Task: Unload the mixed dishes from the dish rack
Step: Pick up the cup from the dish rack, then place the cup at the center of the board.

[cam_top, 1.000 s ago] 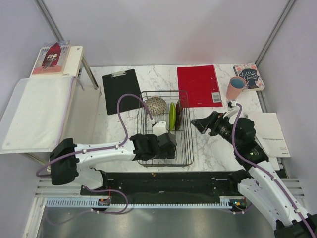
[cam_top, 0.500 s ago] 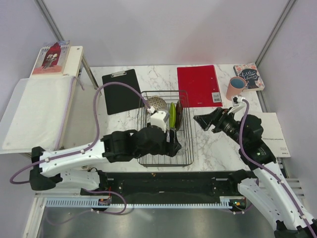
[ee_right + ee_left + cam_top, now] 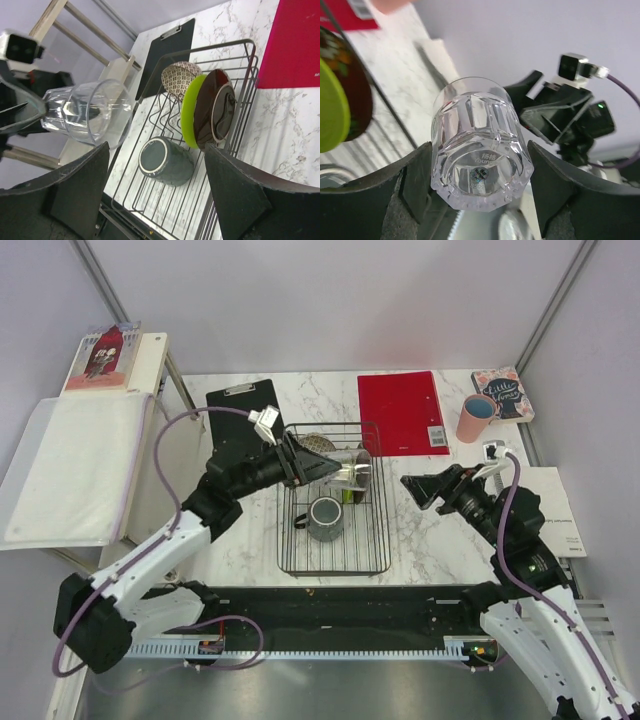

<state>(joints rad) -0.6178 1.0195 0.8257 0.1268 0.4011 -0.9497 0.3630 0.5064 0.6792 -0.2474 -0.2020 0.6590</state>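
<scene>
Between left claw (image 3: 479, 167) pads (image 3: 417, 175), small clear glass (image 3: 479, 140) gripped, base turned toward camera. At left edge, lime-green plate (image 3: 329, 112) and dark red patterned plate (image 3: 356, 95) seen; right claw (image 3: 540, 102) beyond glass.

Pale lilac walls (image 3: 330, 300) met at slanting grey metal posts (image 3: 103, 282) under soft, even light. A white marble desk (image 3: 320, 390) filled the corner, with a white-topped wooden stand (image 3: 70, 470) beside it.

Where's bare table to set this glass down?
For the glass, bare marble lies between the rack and the right gripper, in front of the red folder. A strip also shows between the clipboard and the folder. Left of the rack is bare too, under the left arm. Crowded: the far right corner, with pink cup and book.
</scene>
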